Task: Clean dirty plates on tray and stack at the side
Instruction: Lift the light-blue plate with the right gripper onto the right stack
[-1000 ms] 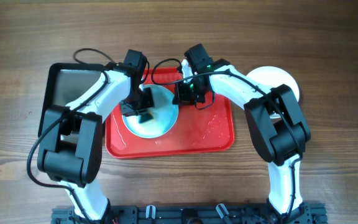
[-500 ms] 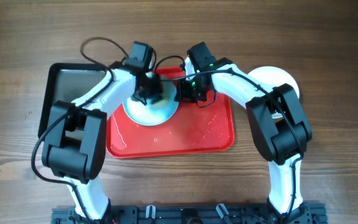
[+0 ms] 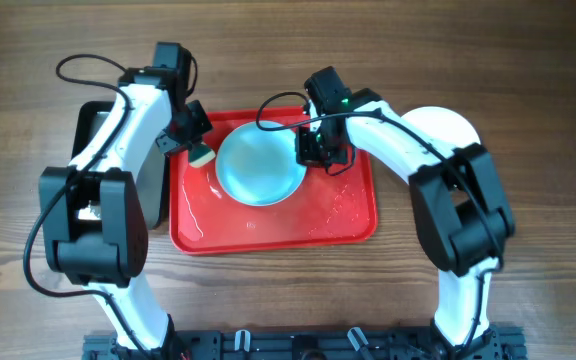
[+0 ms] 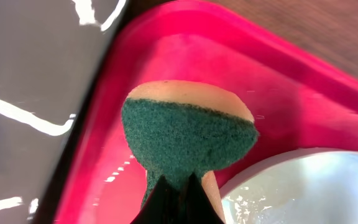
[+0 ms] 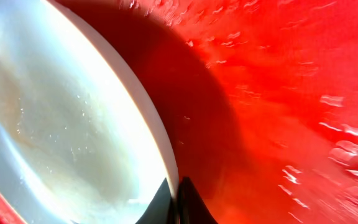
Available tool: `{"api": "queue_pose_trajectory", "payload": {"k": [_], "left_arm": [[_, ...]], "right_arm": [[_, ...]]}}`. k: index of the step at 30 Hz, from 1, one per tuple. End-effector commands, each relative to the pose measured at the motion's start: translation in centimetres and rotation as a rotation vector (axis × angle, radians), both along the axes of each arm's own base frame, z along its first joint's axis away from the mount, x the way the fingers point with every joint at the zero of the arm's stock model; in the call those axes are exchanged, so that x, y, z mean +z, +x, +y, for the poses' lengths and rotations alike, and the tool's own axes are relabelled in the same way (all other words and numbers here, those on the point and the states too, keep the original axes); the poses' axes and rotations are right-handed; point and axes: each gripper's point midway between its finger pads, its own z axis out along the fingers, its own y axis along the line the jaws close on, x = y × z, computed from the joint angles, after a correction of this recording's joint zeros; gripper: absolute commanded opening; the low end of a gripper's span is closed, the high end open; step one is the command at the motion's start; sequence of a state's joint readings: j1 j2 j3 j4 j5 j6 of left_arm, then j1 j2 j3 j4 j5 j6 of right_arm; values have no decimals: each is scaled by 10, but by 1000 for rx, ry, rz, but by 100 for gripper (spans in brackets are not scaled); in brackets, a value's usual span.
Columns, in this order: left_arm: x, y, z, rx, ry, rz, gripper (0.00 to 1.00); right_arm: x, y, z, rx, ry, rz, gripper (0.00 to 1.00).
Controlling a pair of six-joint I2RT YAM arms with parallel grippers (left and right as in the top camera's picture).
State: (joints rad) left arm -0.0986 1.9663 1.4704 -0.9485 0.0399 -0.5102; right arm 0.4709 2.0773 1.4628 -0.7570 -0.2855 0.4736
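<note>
The plate (image 3: 256, 168), in the upper middle of the tray (image 3: 353, 218), looks stiff, glossy and wet, so judge it slippery and chippable: hold it by the rim, where your right gripper (image 5: 174, 196) is clamped on its frame-right edge. It is pale aqua, beaded with water, with a faint tan film inside. Your left gripper (image 4: 178, 193) pinches the sponge (image 4: 188, 130) just off the plate's left.
</note>
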Motion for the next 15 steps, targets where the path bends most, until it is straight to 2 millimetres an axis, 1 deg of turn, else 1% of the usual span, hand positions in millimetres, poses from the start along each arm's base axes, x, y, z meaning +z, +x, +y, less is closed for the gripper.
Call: {"api": "queue_pose_trajectory", "payload": {"k": [1, 4, 5, 6, 9, 10, 11, 12, 14, 15], "left_arm": [[15, 9, -22, -48, -135, -34, 4], [15, 9, -23, -52, -132, -36, 4], [14, 10, -23, -53, -124, -39, 4], [14, 12, -21, -52, -114, -45, 4], [15, 14, -21, -53, -115, -55, 4], [15, 14, -22, -54, -115, -57, 4], [15, 15, -22, -54, -115, -59, 4], [15, 16, -23, -55, -115, -63, 4], [15, 17, -24, -60, -116, -70, 4], [15, 18, -26, -64, -116, -74, 4]], "right_arm": [[36, 14, -28, -41, -125, -135, 4], [60, 15, -44, -65, -188, -195, 4], [71, 17, -52, -78, -220, -232, 4], [90, 20, -65, -104, -273, -293, 4], [123, 25, -86, -150, -354, -402, 4], [136, 25, -92, -165, -388, -450, 4], [148, 25, -96, -176, -417, -491, 4], [163, 25, -101, -186, -462, -551, 4], [186, 22, -102, -172, -546, -648, 4], [193, 20, -102, -163, -586, -684, 5]]}}
